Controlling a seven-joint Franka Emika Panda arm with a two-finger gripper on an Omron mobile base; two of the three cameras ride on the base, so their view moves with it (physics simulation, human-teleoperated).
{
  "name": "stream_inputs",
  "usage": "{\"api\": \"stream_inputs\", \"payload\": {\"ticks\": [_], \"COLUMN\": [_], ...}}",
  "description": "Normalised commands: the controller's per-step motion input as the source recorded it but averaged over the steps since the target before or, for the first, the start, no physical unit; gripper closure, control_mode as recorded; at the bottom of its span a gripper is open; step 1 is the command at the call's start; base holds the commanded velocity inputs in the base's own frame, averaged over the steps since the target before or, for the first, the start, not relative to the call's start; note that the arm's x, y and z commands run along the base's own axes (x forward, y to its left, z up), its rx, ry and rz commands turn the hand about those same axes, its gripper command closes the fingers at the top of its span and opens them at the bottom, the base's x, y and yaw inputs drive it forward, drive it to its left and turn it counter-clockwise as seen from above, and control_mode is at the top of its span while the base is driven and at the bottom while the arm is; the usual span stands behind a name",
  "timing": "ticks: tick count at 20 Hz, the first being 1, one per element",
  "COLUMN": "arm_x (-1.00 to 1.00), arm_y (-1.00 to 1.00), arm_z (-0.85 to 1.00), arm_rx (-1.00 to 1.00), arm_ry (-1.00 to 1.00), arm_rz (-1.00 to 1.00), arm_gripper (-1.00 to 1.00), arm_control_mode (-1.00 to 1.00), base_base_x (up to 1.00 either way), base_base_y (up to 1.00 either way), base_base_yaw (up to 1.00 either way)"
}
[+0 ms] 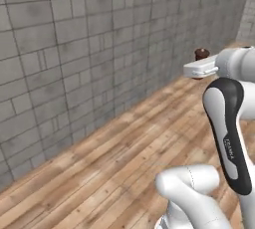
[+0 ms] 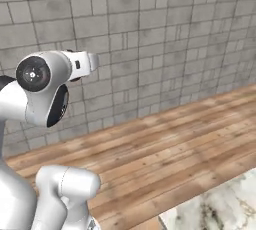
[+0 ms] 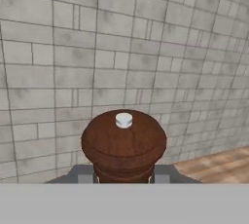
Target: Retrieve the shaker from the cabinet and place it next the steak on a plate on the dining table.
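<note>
The gripper was clamped on the shaker, its two dark fingertips pressed against either side of the brown wooden body just below the rounded top with its small white cap. In the left base view the shaker's dark knob stuck up above the white hand, held up in the air well above the wooden floor. A grey brick wall stood ahead of it, and a corner of the marble dining table showed low in the right base view
</note>
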Motion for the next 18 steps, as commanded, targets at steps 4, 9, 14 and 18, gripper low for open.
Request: {"api": "stream_inputs", "payload": {"ticks": [4, 9, 14, 18], "arm_x": [0.00, 0.00, 0.00, 0.00], "arm_y": [0.00, 0.00, 0.00, 0.00], "arm_z": [0.00, 0.00, 0.00, 0.00], "arm_rx": [0.00, 0.00, 0.00, 0.00], "arm_ry": [0.00, 0.00, 0.00, 0.00], "arm_rz": [0.00, 0.00, 0.00, 0.00], "arm_gripper": [1.00, 1.00, 1.00, 1.00], "arm_control_mode": [1.00, 1.00, 1.00, 1.00], "base_base_x": [0.42, 0.59, 0.96, 1.00], "base_base_y": [-0.04, 0.08, 0.60, 0.69], "base_base_yaw": [-0.72, -0.74, -0.67, -0.66]}}
